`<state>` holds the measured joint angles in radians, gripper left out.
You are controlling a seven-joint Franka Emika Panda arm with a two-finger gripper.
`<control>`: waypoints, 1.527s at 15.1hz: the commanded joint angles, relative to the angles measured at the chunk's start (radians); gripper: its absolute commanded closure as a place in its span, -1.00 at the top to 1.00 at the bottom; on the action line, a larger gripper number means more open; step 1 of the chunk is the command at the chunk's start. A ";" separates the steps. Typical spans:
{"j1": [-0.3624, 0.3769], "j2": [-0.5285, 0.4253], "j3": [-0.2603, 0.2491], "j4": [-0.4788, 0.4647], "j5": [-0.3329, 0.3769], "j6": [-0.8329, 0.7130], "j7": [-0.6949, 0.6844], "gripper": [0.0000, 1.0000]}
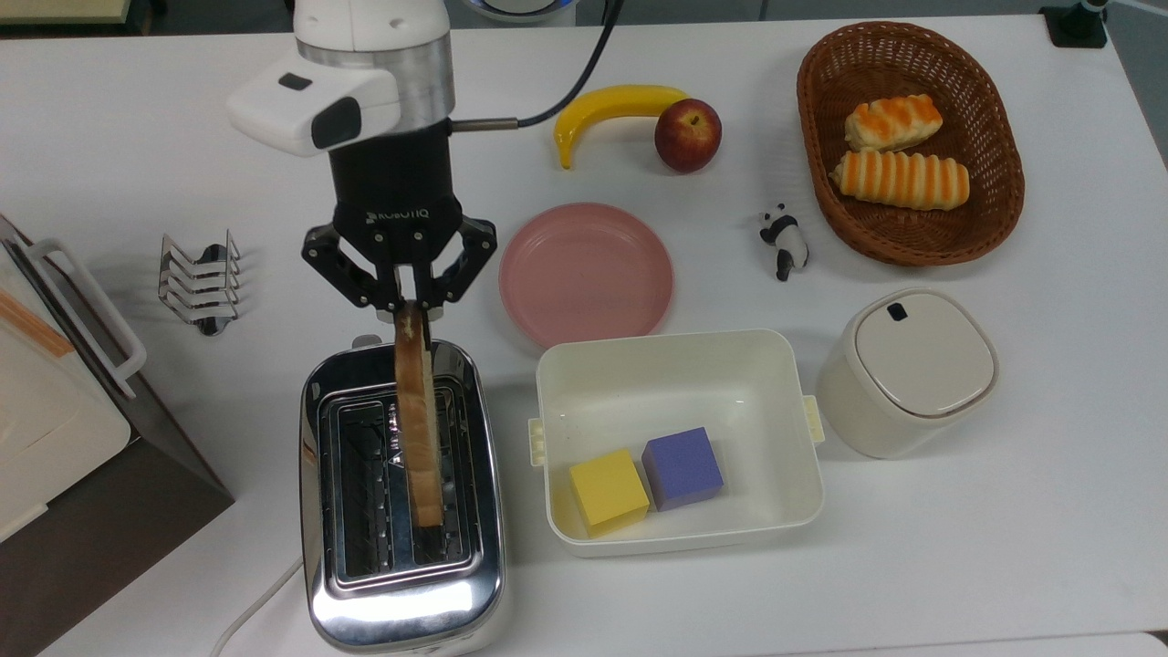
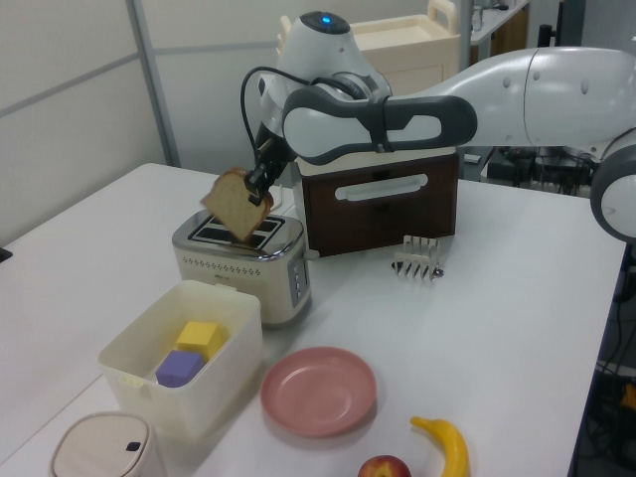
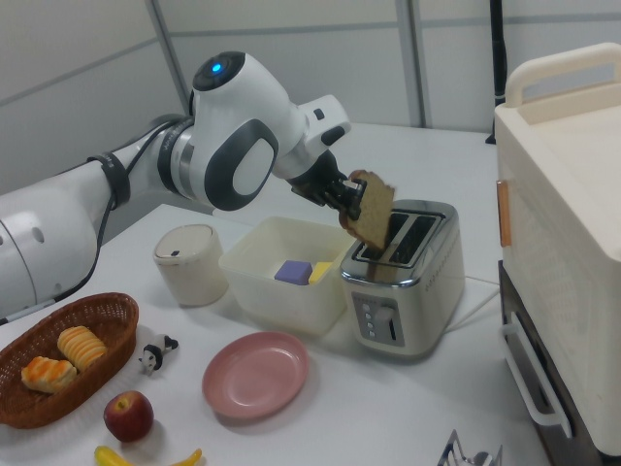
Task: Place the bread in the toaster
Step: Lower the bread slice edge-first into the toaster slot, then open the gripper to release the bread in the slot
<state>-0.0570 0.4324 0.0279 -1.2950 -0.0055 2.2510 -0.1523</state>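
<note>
One slice in play: bread (image 1: 417,429) pinched edge-on in hand (image 1: 401,306), clamped at its crust corner, hanging tilted just below hand, lower corner over or barely into toaster (image 1: 401,497) slot nearer white tub (image 1: 680,438) — can't tell if touching. Step in hand: aligning/lowering, insertion not yet done. Next, prob.: square slice w/ slot, straight down, then let go; tilt may snag slot rim. Pink plate (image 1: 586,274) just beside hand in top view's right, toast rack (image 1: 199,278) opposite side, on bench (image 1: 958,547).
</note>
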 commanded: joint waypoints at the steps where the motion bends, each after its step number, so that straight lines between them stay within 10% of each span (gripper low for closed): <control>1: 0.023 -0.006 -0.013 -0.021 0.016 0.038 0.063 -0.89; 12: 0.008 -0.035 -0.025 -0.024 -0.047 -0.116 0.053 -0.77; 18: 0.013 -0.029 -0.026 -0.026 -0.051 -0.107 0.053 1.00; 23: 0.016 -0.029 -0.020 -0.026 -0.099 -0.107 0.059 1.00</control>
<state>-0.0543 0.4276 0.0100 -1.2961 -0.0809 2.1659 -0.1071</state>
